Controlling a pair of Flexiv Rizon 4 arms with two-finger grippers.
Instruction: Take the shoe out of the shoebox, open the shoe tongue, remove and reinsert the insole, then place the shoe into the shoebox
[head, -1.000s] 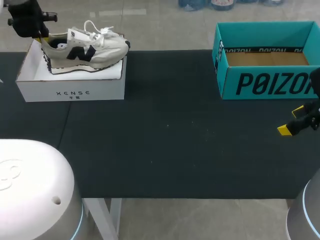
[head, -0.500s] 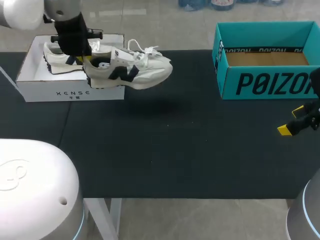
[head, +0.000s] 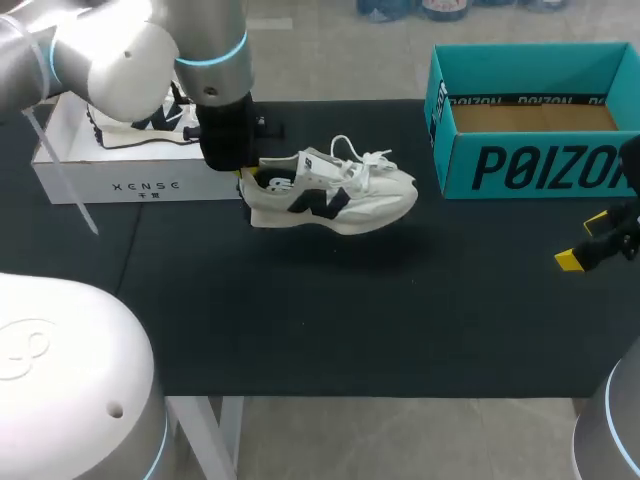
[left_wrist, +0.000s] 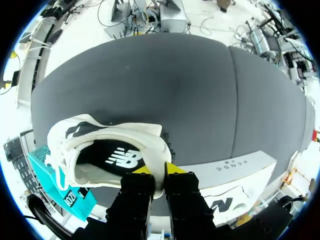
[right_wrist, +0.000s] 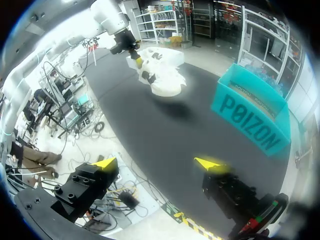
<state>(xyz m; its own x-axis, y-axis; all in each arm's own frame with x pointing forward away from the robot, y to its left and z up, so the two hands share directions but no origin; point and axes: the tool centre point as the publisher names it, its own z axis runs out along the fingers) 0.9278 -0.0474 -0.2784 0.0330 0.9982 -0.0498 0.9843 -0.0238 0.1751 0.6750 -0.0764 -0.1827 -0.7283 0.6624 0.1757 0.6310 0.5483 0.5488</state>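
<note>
Sneaker (head: 335, 195): cream with a dark logo, held aloft over the black table (head: 330, 320), between the white shoebox (head: 140, 187) and the teal shoebox (head: 540, 165), toe toward the teal one.
Left gripper (left_wrist: 159, 171): fingers pinch the heel collar.
Right gripper (right_wrist: 157, 163): fingers spread wide, holding nothing, near the table's right edge.
Second sneaker (head: 135, 128): inside the white shoebox.

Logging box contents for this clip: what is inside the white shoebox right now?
A second shoe lies inside the white shoebox, only partly visible. The left arm covers the rest of it and the box's far right corner, so anything else there is hidden.
</note>
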